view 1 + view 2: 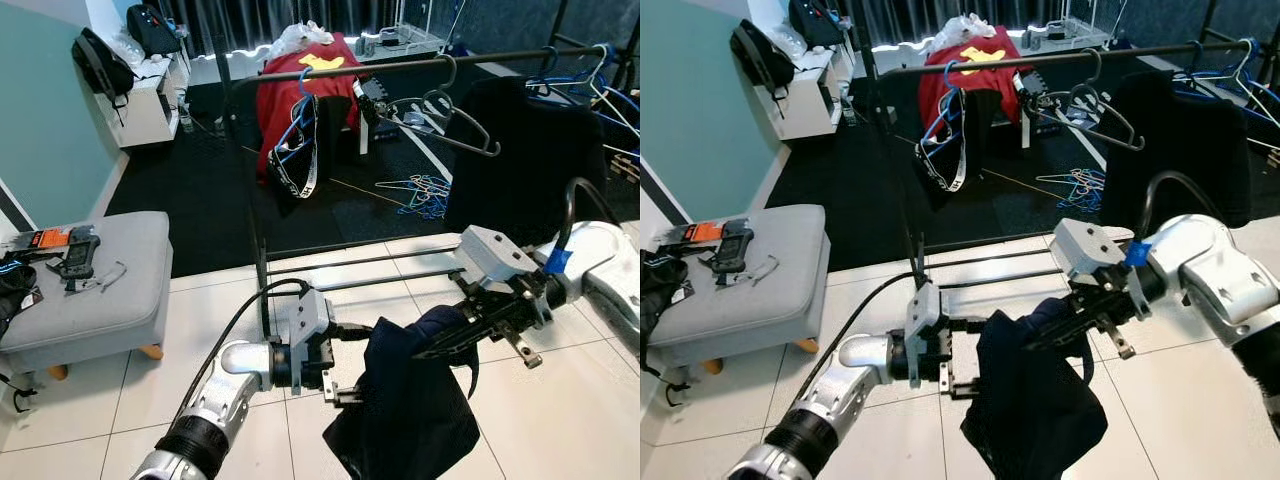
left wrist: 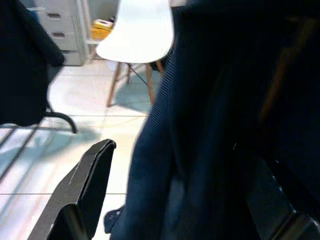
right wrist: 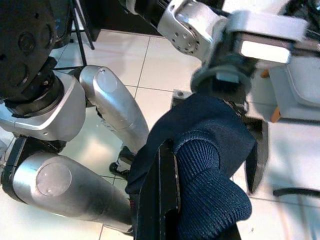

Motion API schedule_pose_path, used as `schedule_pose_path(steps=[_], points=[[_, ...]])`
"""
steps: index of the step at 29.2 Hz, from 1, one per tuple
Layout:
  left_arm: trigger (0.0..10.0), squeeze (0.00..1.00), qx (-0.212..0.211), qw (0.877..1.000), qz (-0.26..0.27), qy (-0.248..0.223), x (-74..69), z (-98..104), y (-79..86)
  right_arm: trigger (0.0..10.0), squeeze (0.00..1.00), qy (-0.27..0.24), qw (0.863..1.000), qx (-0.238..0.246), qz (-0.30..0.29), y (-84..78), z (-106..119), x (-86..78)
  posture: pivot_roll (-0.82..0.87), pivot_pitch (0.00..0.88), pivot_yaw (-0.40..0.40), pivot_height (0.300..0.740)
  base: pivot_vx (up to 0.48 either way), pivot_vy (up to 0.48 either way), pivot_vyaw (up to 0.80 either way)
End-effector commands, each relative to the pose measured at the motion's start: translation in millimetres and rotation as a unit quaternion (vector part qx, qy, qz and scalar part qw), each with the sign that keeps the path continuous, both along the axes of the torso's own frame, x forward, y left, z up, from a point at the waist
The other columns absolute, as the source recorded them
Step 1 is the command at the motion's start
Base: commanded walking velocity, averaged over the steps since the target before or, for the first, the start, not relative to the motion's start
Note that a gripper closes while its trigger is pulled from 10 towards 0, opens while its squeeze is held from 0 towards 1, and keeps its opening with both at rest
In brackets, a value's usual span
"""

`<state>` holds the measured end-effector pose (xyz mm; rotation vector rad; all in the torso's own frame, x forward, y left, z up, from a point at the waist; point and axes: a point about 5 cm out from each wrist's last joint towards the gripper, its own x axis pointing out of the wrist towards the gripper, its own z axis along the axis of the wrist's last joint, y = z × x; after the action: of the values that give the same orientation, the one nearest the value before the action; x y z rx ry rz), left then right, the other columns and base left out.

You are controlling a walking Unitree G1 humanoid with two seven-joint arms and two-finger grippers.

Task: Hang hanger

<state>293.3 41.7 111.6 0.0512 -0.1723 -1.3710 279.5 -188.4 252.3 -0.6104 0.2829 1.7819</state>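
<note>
A dark navy knitted garment (image 1: pixel 410 410) hangs in front of me above the white tiles. My right gripper (image 1: pixel 452 345) is shut on its ribbed upper edge (image 3: pixel 210 170) and holds it up. My left gripper (image 1: pixel 343 365) is open at the garment's left side, its fingers (image 2: pixel 85 185) standing either side of the fabric (image 2: pixel 210 150). A faint brown streak (image 2: pixel 280 75) shows inside the cloth; I cannot tell whether it is a hanger. Beyond, a black clothes rail (image 1: pixel 400 68) carries a grey hanger (image 1: pixel 450 120) and blue hangers (image 1: pixel 590 80).
A dark garment (image 1: pixel 530 150) hangs on the rail at the right. The rack's low bars (image 1: pixel 370 265) cross the floor just ahead. A grey ottoman (image 1: pixel 90 290) with small items stands at the left. Loose hangers (image 1: pixel 425 190) lie on the dark carpet by a red-draped chair (image 1: pixel 300 100).
</note>
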Motion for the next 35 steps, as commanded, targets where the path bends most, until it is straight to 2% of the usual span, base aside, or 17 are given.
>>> schedule_pose_path(steps=[1, 4, 6, 9, 14, 16, 18, 20, 22, 28, 31, 35], points=[[10.0, 0.00, 0.002, 1.000, 0.012, 0.012, 2.9, -5, 3.8, 0.0, 0.00, -0.002, 0.999, -0.006, 0.034, 8.1, -5, -6.4, -0.12, 0.058, 0.067, 0.740, 0.000, 0.000, 0.00], [10.0, 0.00, 0.000, 1.000, 0.013, 0.023, 4.2, -6, 7.5, 0.0, 0.00, -0.003, 0.999, -0.021, 0.049, 9.5, -11, -9.8, -0.12, 0.060, 0.065, 0.740, 0.000, 0.000, 0.00], [10.0, 0.00, -0.003, 0.999, -0.006, 0.042, 3.3, -9, 13.8, 0.0, 0.00, 0.000, 0.997, -0.040, 0.072, 11.5, -21, -14.9, -0.11, 0.064, 0.065, 0.740, 0.000, 0.000, 0.00], [10.0, 0.00, -0.003, 0.999, -0.020, 0.045, 1.4, -10, 15.6, 0.0, 0.00, -0.002, 0.995, -0.051, 0.084, 12.2, -26, -17.0, -0.11, 0.065, 0.065, 0.740, 0.000, 0.000, 0.00], [10.0, 0.00, 0.008, 0.998, -0.042, 0.035, -1.9, -12, 17.5, 0.0, 0.00, -0.020, 0.990, -0.086, 0.110, 10.8, -36, -19.3, -0.11, 0.064, 0.063, 0.740, 0.000, 0.000, 0.00], [10.0, 0.00, 0.023, 0.998, -0.050, 0.019, -3.5, -14, 23.5, 0.0, 0.00, -0.033, 0.988, -0.098, 0.114, 9.2, -39, -16.4, -0.10, 0.066, 0.057, 0.740, 0.000, 0.000, 0.00], [10.0, 0.00, 0.029, 0.998, -0.053, 0.013, -4.1, -15, 25.3, 0.0, 0.00, -0.036, 0.988, -0.096, 0.113, 9.4, -39, -15.0, -0.10, 0.066, 0.057, 0.740, 0.000, 0.000, 0.00], [10.0, 0.00, 0.053, 0.995, -0.084, 0.000, -11.8, -22, 26.8, 0.0, 0.00, -0.044, 0.988, -0.092, 0.113, 10.2, -37, -13.3, -0.10, 0.068, 0.061, 0.740, 0.000, 0.000, 0.00], [10.0, 0.00, 0.062, 0.994, -0.095, -0.007, -14.7, -24, 26.3, 0.0, 0.00, -0.050, 0.988, -0.089, 0.115, 10.9, -36, -12.6, -0.10, 0.068, 0.061, 0.740, 0.000, 0.000, 0.00], [10.0, 0.00, 0.071, 0.992, -0.102, -0.013, -17.2, -27, 25.6, 0.0, 0.00, -0.057, 0.988, -0.082, 0.115, 12.4, -33, -11.3, -0.10, 0.068, 0.063, 0.740, 0.000, 0.000, 0.00], [10.0, 0.00, 0.087, 0.990, -0.108, -0.020, -23.2, -37, 23.5, 0.0, 0.00, -0.071, 0.988, -0.063, 0.124, 17.8, -22, -11.2, -0.11, 0.068, 0.067, 0.740, 0.000, 0.000, 0.00], [10.0, 0.00, 0.088, 0.990, -0.107, -0.021, -24.8, -39, 21.4, 0.0, 0.00, -0.075, 0.986, -0.059, 0.134, 19.8, -18, -13.3, -0.12, 0.068, 0.066, 0.740, 0.000, 0.000, 0.00]])
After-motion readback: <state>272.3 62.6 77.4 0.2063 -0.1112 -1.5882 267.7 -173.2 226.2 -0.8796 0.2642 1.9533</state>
